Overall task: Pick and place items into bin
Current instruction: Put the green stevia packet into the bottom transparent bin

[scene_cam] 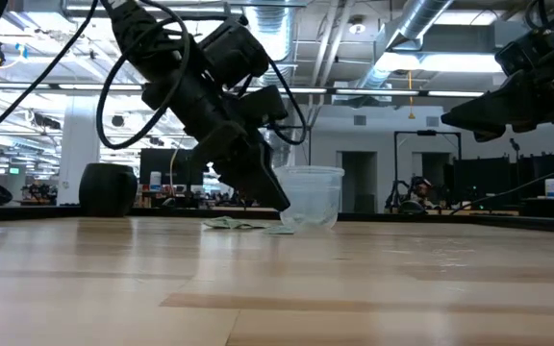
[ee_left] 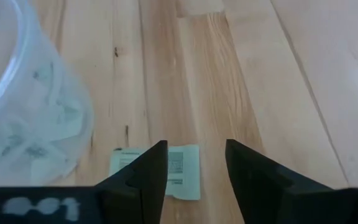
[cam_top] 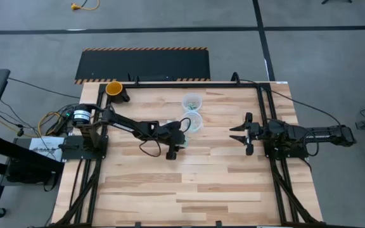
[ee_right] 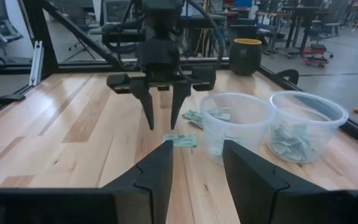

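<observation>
A small green-and-white packet (ee_left: 183,169) lies flat on the wooden table (cam_top: 170,190), also seen in the right wrist view (ee_right: 180,140). My left gripper (ee_right: 165,123) hangs just above it, slanting down, open, with one finger over the packet's middle and the other beside its edge. Another packet (scene_cam: 227,224) lies a little farther left. Two clear plastic cups, the nearer (ee_right: 236,124) and the farther (ee_right: 306,127), stand beside them with packets inside. My right gripper (cam_top: 241,133) waits open at the table's right, level.
A black pot with a yellow inside (cam_top: 114,88) stands at the far left corner. The nearer clear cup (ee_left: 23,106) stands close beside my left gripper. Bare wood stretches across the table's near half (cam_top: 189,196). Black frame rails (cam_top: 266,107) run along the table's sides.
</observation>
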{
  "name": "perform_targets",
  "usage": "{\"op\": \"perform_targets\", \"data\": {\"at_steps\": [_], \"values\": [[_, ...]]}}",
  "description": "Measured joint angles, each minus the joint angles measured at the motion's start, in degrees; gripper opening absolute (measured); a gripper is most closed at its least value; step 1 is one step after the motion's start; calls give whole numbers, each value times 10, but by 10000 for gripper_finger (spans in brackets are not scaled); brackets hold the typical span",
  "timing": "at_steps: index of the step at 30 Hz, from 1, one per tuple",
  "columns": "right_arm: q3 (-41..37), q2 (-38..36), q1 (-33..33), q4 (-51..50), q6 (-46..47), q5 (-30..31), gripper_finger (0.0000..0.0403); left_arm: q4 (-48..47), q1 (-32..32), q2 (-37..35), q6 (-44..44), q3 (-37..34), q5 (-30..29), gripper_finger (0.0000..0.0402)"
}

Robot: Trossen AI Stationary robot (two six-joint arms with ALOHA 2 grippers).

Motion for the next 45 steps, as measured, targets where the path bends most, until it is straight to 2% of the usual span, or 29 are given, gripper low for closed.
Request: {"op": "perform_targets", "data": {"at_steps": [8,18,23,28,45], "values": [[0,0,0,0,0,0,134,-35,15,0,-23,0,0,156],[0,0,0,0,0,0,134,-31,21,12,-30,0,-4,156],[0,0,0,0,0,0,134,-8,34,34,-35,1,39,156],[0,-1,0,0,0,0,133,-4,42,39,-38,3,53,156],[0,-1,0,-1,0,0,133,-26,31,38,-71,3,36,155]]}}
